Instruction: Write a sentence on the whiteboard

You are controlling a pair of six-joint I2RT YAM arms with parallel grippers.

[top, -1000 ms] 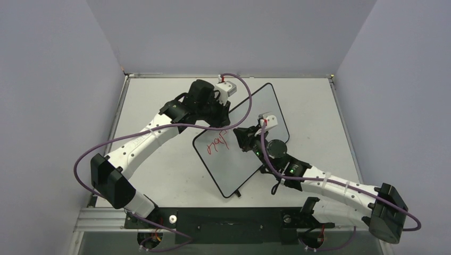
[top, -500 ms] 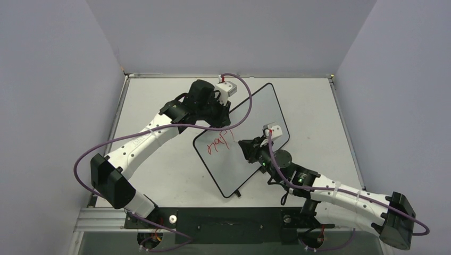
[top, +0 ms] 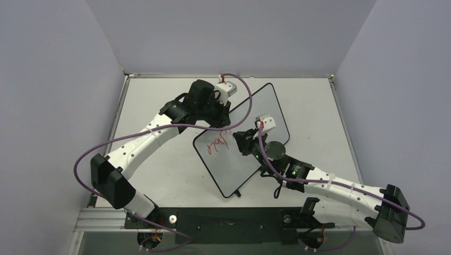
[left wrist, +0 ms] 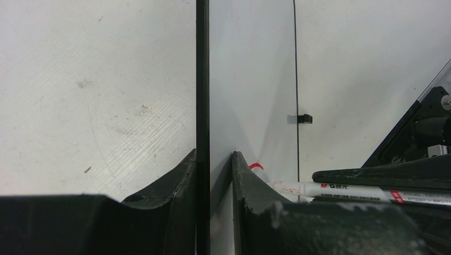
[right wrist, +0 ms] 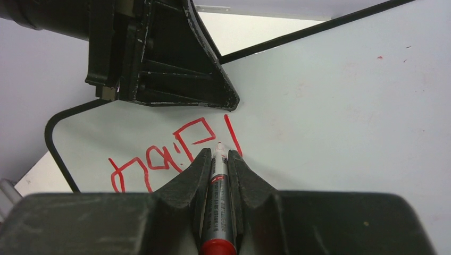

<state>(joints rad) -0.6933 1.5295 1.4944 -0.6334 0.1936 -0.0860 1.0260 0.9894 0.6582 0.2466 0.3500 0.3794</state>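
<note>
There's the red handwritten lettering (right wrist: 175, 154) at the near-left end of the glossy white, black-rimmed whiteboard (top: 234, 170), which is held up at a tilt above the matte white tabletop (top: 159, 101). The white-barrelled red marker (right wrist: 216, 196) is pinched in the right gripper (right wrist: 218, 152), tip by the last stroke. The left gripper (left wrist: 215, 154) clamps the board's black edge.

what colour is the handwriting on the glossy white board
Red: thin, uneven marker lettering on the glossy black-rimmed whiteboard, clearest in the right wrist view.
</note>
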